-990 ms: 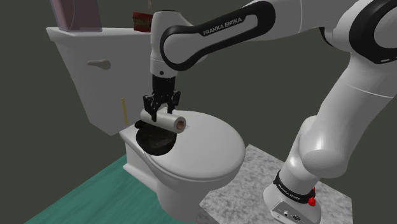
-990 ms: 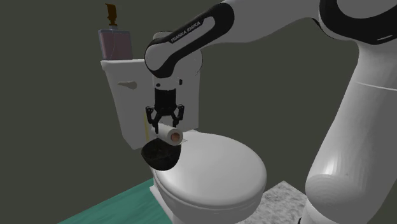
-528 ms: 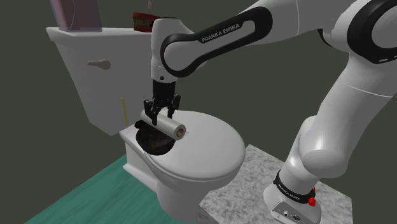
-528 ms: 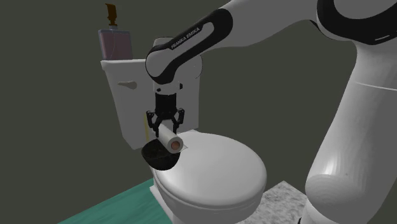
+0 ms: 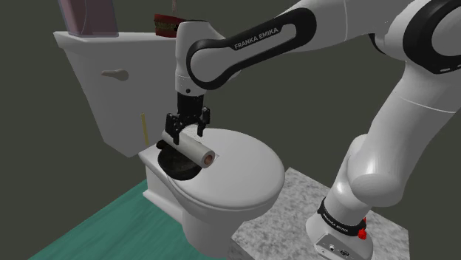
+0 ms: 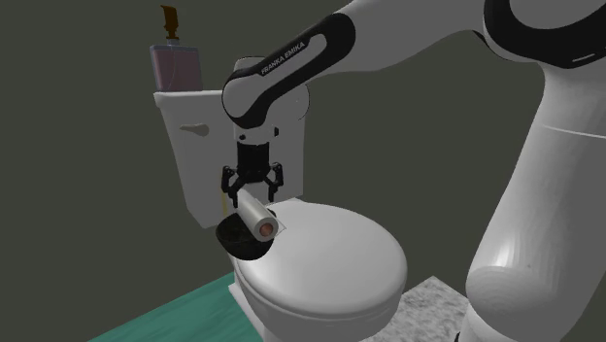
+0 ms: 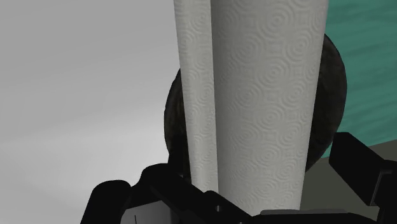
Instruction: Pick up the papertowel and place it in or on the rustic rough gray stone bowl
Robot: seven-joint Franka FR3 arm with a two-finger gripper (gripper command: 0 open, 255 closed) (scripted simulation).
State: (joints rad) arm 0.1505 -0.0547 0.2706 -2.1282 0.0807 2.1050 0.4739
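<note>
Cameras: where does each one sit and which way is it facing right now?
Shoulder: beside the stand, looking down at the toilet; arm and claw show.
Second exterior: before the toilet, facing its tank; arm and claw show.
Wrist: on the hand, looking along the roll to the bowl; open fingers show.
Shared: both exteriors show roll over bowl under the claw.

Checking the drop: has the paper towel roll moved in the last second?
Yes. In the shoulder view the paper towel roll has sunk toward the dark bowl on the toilet lid, its open end dipping.
</note>
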